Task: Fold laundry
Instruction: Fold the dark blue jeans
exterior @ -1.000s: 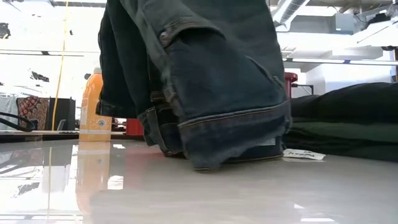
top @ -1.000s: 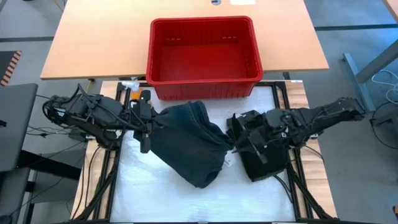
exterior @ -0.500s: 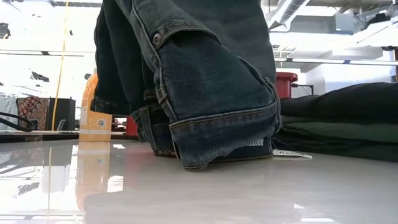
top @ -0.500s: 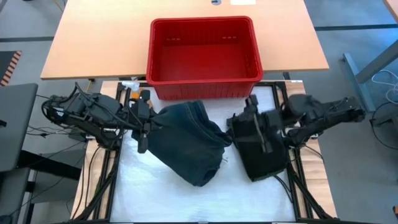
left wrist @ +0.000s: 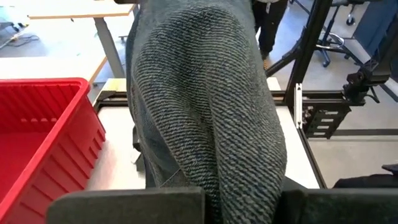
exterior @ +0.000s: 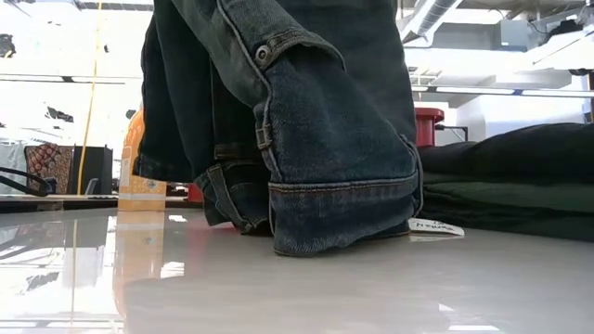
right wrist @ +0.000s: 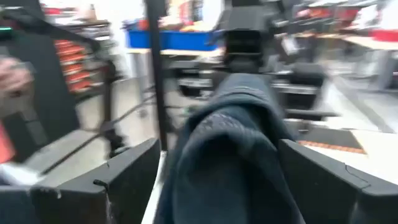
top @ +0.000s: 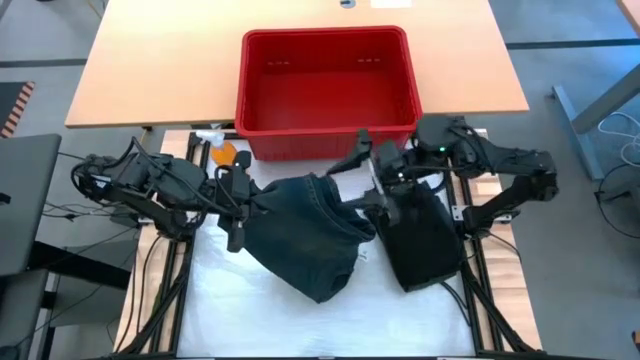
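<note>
A pair of dark blue jeans (top: 305, 235) is bunched at the table's middle. Its lower hem (exterior: 343, 237) rests on the white tabletop and its upper part is raised. My left gripper (top: 238, 197) is shut on the jeans' left end. My right gripper (top: 362, 180) hovers wide open at the jeans' raised right end. In the right wrist view a ridge of denim (right wrist: 230, 155) runs between its two fingers. A stack of black and dark green laundry (top: 425, 245) lies to the right of the jeans. My left gripper pinches a bunched fold of denim (left wrist: 214, 180) at the jeans' left end between its two fingers. It comes nearly level from the table's left. The cloth rises away from the fingers, and the jeans' lower end lies on the table. My right gripper: I cannot tell whether its open fingers touch the denim between them.
A red plastic basket (top: 328, 90) stands on the wooden table just beyond the work surface. An orange bottle (top: 222, 152) stands at the far left corner. A white label (exterior: 434, 226) lies on the table by the dark stack. The near half of the white surface (top: 260, 320) is bare.
My right gripper has risen from the dark stack at the jeans' right edge, moved toward the far edge and the basket, and opened wide. The jeans' hanging lower part has shifted a little on the table. My left gripper has kept its hold.
</note>
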Tool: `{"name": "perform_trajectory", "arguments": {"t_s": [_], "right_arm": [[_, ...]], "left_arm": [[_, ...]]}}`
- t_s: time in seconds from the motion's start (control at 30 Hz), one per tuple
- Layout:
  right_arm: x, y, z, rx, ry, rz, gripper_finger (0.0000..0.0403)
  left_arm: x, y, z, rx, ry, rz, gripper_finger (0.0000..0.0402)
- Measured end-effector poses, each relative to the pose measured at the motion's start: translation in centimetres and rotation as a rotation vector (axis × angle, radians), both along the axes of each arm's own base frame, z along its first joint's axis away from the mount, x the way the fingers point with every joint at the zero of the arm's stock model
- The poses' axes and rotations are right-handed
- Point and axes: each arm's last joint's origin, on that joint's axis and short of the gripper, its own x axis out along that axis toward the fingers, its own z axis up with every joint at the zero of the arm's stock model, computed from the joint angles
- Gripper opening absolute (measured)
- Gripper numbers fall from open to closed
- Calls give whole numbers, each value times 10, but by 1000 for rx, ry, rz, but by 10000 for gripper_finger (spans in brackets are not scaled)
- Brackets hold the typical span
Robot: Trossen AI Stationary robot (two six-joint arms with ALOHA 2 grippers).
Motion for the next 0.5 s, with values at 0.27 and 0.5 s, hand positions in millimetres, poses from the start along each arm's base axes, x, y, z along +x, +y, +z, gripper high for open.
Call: {"name": "perform_trajectory", "arguments": {"t_s": [0.27,0.5], "right_arm": [[18,14,6,8,19,173,351],[19,19,6,-6,14,26,350]], "left_arm": [[2,-1,-1,23,11,-31,8],[1,0,-2,24,14,8,8]]}}
